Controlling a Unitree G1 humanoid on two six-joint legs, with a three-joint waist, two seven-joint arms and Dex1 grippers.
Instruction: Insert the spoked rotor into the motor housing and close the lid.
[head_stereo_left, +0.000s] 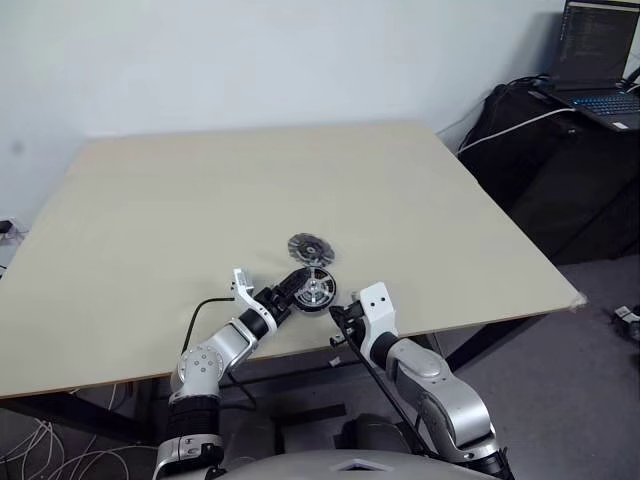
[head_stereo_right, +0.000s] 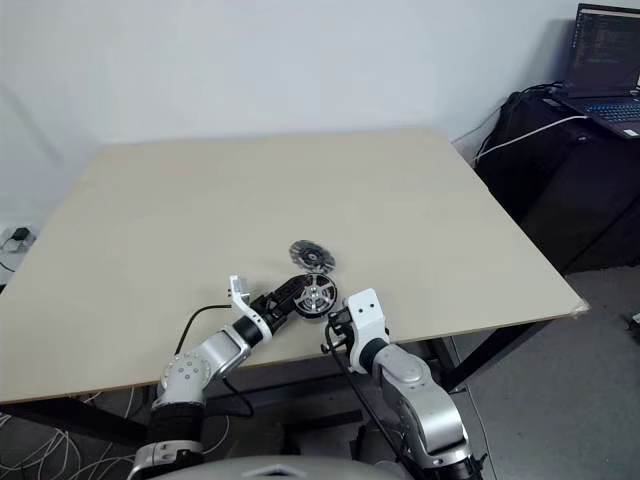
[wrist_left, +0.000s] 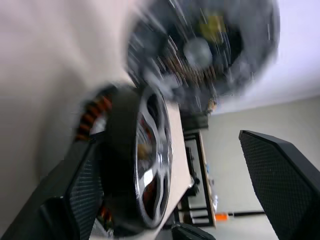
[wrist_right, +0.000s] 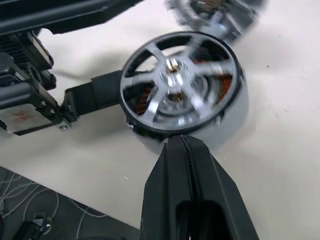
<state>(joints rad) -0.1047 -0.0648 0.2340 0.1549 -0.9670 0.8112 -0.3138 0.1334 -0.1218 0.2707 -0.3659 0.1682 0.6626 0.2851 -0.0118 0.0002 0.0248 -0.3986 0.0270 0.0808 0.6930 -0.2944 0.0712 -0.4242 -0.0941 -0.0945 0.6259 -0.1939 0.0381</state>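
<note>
Left claw (head_stereo_left: 298, 287) is standing spread wide, our fingers flanking the silver spoked rotor (head_stereo_left: 316, 291), which is sitting in the copper-wound motor housing (wrist_left: 92, 116) near the pale bench (head_stereo_left: 200, 200) edge. Right claw (wrist_right: 182, 145), fingers pressed together, is touching its rim. Grey ribbed lid (head_stereo_left: 308, 246) is lying just beyond.

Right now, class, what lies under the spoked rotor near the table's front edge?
Through the spoked rotor's gaps, the motor housing's copper-orange windings show, so the rotor sits on it. The rest of the housing is covered.

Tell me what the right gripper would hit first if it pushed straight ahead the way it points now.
Most likely the spoked rotor: the shut right gripper points at its near rim, with the tips about touching it. The lid lies farther on, beyond the rotor.
</note>
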